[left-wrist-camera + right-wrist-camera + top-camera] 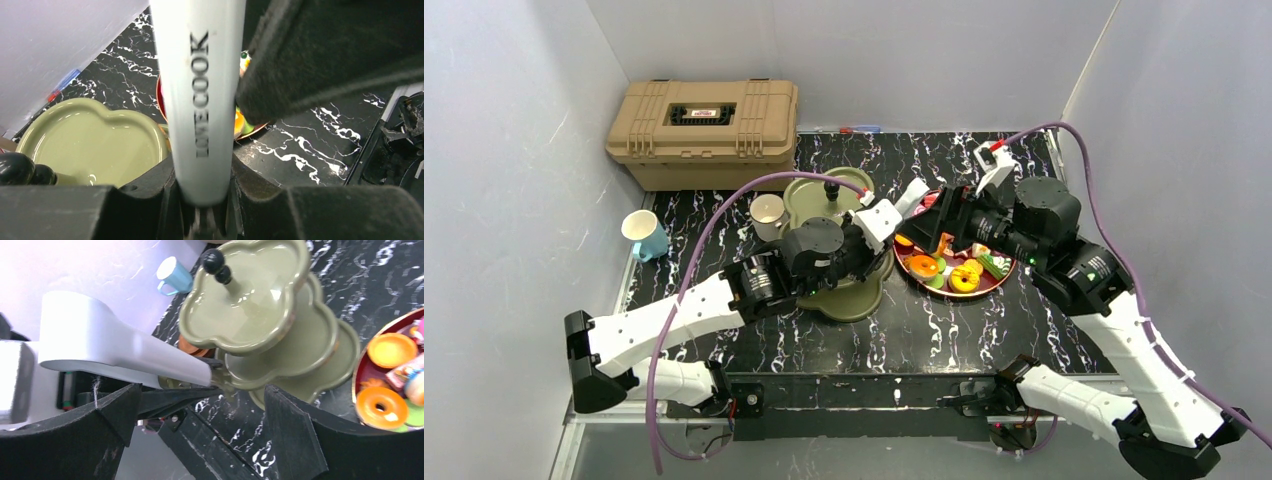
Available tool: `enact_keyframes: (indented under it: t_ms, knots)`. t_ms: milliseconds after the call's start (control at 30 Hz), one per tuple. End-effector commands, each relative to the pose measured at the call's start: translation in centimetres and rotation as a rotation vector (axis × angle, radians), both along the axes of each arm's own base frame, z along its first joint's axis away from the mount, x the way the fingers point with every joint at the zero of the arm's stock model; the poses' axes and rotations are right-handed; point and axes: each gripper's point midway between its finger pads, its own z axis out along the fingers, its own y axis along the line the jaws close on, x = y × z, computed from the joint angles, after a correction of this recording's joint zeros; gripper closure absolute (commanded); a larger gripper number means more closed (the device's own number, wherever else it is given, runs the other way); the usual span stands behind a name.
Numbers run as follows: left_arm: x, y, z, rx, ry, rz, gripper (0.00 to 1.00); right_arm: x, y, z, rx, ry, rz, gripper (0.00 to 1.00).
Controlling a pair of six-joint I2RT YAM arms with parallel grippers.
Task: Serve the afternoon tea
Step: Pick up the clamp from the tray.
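The olive-green three-tier stand [852,296] with a black knob stands mid-table; it also shows in the right wrist view [250,310] and the left wrist view [95,140]. My left gripper [876,222] is over it, shut on a white utensil [202,90] marked "LOVE COOK", which also shows in the right wrist view [125,350]. My right gripper [936,222] is open and empty [200,440], above the left part of the dark-red plate [921,281]. Toy pastries [952,268] lie on that plate. The white mug [767,214] and the white-and-blue cup [645,236] stand to the left. A brown edge [192,347], perhaps the saucers, shows behind the stand.
The tan toolbox [704,120] sits shut at the back left. White walls close in on the left, back and right. The two grippers are close together between the stand and the plate. A red-and-blue pen [860,129] lies by the back wall.
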Motion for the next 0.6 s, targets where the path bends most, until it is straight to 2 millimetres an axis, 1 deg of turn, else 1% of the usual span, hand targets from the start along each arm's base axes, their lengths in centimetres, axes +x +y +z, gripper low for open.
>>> enact_keyframes:
  t_ms: [0,133,267,433,500,567]
  knots:
    - [0.1,-0.2,1.4,-0.039,0.011,0.011,0.96,-0.7,1.8,2.9,0.107,-0.088,0.109,0.0]
    - [0.7,0.2,1.7,-0.053,0.025,0.031,0.96,-1.1,1.6,2.3,0.085,-0.089,0.122,0.0]
    - [0.4,0.1,1.7,-0.051,0.023,0.014,0.96,-1.1,1.9,2.5,0.099,-0.093,0.135,0.0]
    - [0.0,-0.3,1.9,-0.055,0.013,-0.029,0.96,0.0,2.6,3.1,0.1,-0.093,0.121,0.0]
    - [0.0,-0.4,2.1,-0.053,0.006,-0.035,0.96,0.5,3.0,2.9,0.103,-0.078,0.122,0.07]
    - [0.0,-0.5,2.3,-0.054,-0.008,-0.043,0.96,1.0,3.4,2.3,0.101,-0.059,0.114,0.14]
